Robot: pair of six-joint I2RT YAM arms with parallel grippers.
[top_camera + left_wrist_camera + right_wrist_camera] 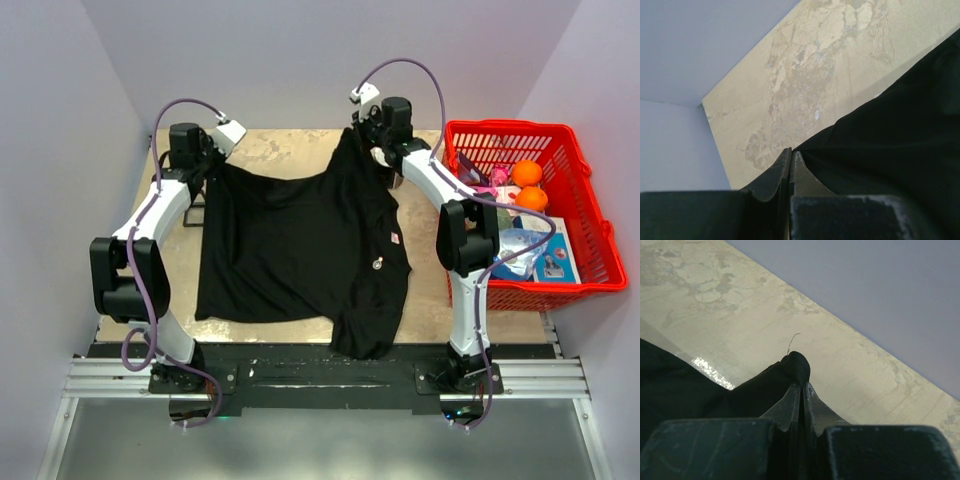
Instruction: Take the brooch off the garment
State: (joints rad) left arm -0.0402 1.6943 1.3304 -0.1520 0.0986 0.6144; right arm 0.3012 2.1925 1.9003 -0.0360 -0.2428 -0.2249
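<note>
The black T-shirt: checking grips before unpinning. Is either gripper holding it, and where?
Both hold the garment: right gripper pinches a fold at its far right, left gripper apparently its far-left corner.

You're looking down the left gripper [791, 156] here, jaws pressed tight together at the bottom of the view. The black garment [890, 150] fills the right side, and its edge runs right up to the fingertips. Past that there's bare, blotchy beige table [815, 75], then pale wall [690, 50] on the left and far side.
</note>
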